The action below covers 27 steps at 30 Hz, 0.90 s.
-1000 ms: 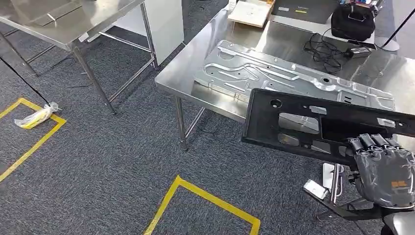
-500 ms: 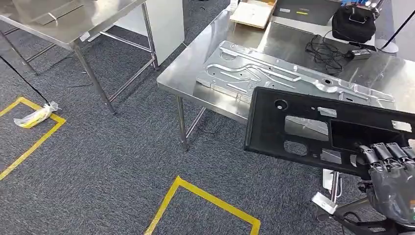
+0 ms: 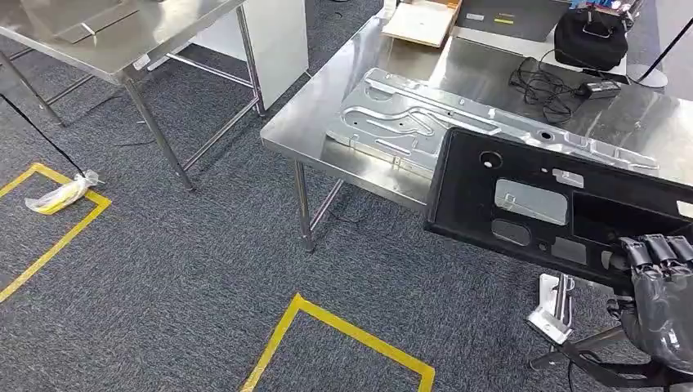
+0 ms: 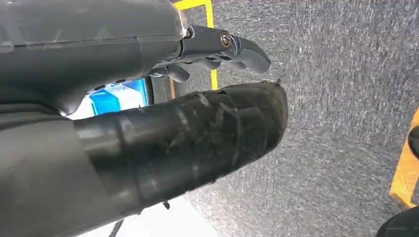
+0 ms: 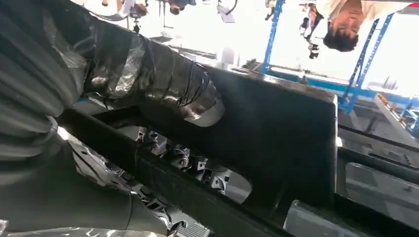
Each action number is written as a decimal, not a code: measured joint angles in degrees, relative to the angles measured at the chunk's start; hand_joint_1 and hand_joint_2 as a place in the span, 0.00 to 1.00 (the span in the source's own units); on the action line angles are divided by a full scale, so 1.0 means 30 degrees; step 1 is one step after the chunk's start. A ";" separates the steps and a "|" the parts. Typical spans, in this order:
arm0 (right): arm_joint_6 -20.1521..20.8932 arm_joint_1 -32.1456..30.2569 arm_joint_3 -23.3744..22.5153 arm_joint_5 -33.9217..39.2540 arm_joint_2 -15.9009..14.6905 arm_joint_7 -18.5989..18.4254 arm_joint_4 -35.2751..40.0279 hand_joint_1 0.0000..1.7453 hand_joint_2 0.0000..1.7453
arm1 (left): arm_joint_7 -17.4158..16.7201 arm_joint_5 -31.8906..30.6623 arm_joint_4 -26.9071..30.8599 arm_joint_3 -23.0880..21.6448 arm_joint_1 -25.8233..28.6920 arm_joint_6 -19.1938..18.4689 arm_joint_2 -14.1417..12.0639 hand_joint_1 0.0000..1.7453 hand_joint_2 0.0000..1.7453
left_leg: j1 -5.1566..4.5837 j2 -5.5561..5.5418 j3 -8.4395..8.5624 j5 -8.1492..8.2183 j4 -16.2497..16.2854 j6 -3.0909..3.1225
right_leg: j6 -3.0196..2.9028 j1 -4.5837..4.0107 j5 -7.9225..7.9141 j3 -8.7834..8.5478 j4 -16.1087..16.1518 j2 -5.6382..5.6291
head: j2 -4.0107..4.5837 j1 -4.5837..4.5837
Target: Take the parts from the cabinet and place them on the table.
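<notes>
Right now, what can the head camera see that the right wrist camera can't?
Head view alone: the silver panel lying on the steel table, a black bag and cables farther back, grey carpet with yellow tape, and a second table to the left.

Right wrist view alone: blue racks and a person in the background.

Both: the black panel held by the right hand, partly over the table edge.
</notes>
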<state>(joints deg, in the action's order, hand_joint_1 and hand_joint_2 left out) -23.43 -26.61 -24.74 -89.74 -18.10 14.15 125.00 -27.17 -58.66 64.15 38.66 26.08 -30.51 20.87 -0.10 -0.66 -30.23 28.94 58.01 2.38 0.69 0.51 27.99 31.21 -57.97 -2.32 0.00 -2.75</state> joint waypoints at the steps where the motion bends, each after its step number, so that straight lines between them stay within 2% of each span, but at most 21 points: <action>1: 0.0015 -0.0074 0.0000 0.0000 0.0000 -0.0083 0.0000 1.00 1.00 | 0.0008 -0.0045 0.0007 -0.0029 0.0018 -0.0030 0.0000 0.00 0.00 | 0.0000 0.0000 0.0000 0.0000 0.0000 0.0000 | 0.0000 0.0000 0.0000 0.0000 -0.0002 0.0000 | 0.0000 0.0000; 4: 0.0329 -0.0365 -0.0080 0.0000 0.0000 -0.0491 0.0139 1.00 1.00 | 0.0233 -0.0553 0.0007 -0.0146 0.0033 -0.0096 0.0000 0.00 0.00 | 0.0001 0.0000 0.0000 0.0000 -0.0001 0.0000 | 0.0000 0.0000 0.0000 0.0000 -0.0004 0.0000 | 0.0000 0.0000; 8: 0.1378 -0.0666 -0.0014 0.0000 -0.0518 -0.1986 0.0474 1.00 1.00 | 0.0758 -0.1312 -0.0058 -0.0058 -0.0192 -0.0088 0.0000 0.00 0.00 | 0.0000 0.0005 -0.0060 0.0001 -0.0005 -0.0001 | -0.0001 0.0003 0.0000 -0.0008 -0.0010 -0.0007 | 0.0000 0.0000; 12: 0.2122 -0.0368 0.0548 0.0000 -0.1619 -0.3392 0.0466 1.00 1.00 | 0.0977 -0.1596 -0.0270 0.0190 -0.0549 -0.0044 0.0000 0.00 0.00 | -0.0001 0.0005 -0.0056 0.0000 -0.0004 -0.0001 | 0.0000 0.0004 -0.0001 -0.0016 -0.0010 -0.0009 | 0.0000 0.0000; 18: 0.3089 0.0789 0.2701 0.0000 -0.3838 -0.5852 0.0022 1.00 1.00 | 0.0904 -0.1523 -0.0612 0.0372 -0.0809 -0.0030 0.0000 0.00 0.00 | -0.0004 0.0005 -0.0045 -0.0015 0.0006 0.0006 | 0.0003 0.0005 -0.0007 -0.0021 -0.0011 -0.0005 | 0.0000 0.0000; 24: 0.3126 0.1128 0.3775 0.0000 -0.4889 -0.6222 -0.0299 1.00 1.00 | 0.0889 -0.1531 -0.0743 0.0372 -0.0818 -0.0015 0.0000 0.00 0.00 | 0.0000 -0.0011 -0.0049 -0.0017 0.0004 0.0009 | 0.0003 -0.0001 -0.0003 -0.0003 -0.0013 0.0006 | 0.0000 0.0000; 27: 0.3097 0.0982 0.4489 0.0000 -0.5567 -0.7399 -0.0321 1.00 1.00 | 0.0962 -0.1786 -0.0823 0.0591 -0.0869 -0.0096 0.0000 0.00 0.00 | 0.0001 -0.0010 -0.0060 -0.0015 -0.0002 0.0008 | 0.0004 -0.0001 0.0000 0.0000 -0.0014 0.0005 | 0.0000 0.0000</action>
<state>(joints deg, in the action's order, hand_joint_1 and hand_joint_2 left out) -14.14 -23.67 -11.28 -89.74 -34.80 -8.05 124.04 -24.28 -64.02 61.68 40.44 23.47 -30.80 20.87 -0.10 -0.69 -30.41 28.89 58.01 2.40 0.70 0.51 27.99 31.21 -58.01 -2.30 0.00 -2.75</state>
